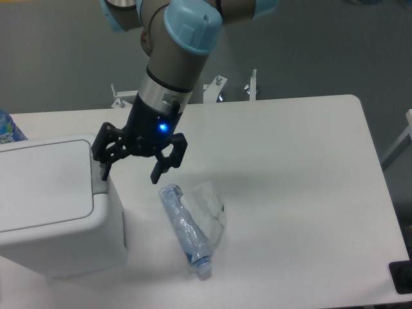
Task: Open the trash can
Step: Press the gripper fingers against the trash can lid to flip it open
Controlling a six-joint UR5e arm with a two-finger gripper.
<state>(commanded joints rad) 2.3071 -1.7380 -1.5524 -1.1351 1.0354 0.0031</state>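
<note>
Jaws: spread wide, nothing between them; the gripper (131, 172) hangs with its fingers pointing down, one fingertip (104, 172) right at the bin's grey tab, the other over bare table.
Trash can: the trash can (55, 206) sits at the left edge of the table (302, 193), partly cut off by the picture's border; its flat white lid lies closed.
Trash can heading: its long axis runs roughly left to right across the view, slightly tilted; the grey push-button tab (98, 179) is on the right-hand rim, facing the middle of the table.
Arm pose: the arm (174, 58) comes down from the top of the view, leaning toward the left, with a blue light glowing on the wrist just above the gripper.
Bottle: a crushed clear plastic bottle (188, 229) lies on its side just right of the bin, apart from it, cap end toward the front edge.
Far left: a blue-labelled object (8, 127) peeks in behind the bin; too little shows to name it.
</note>
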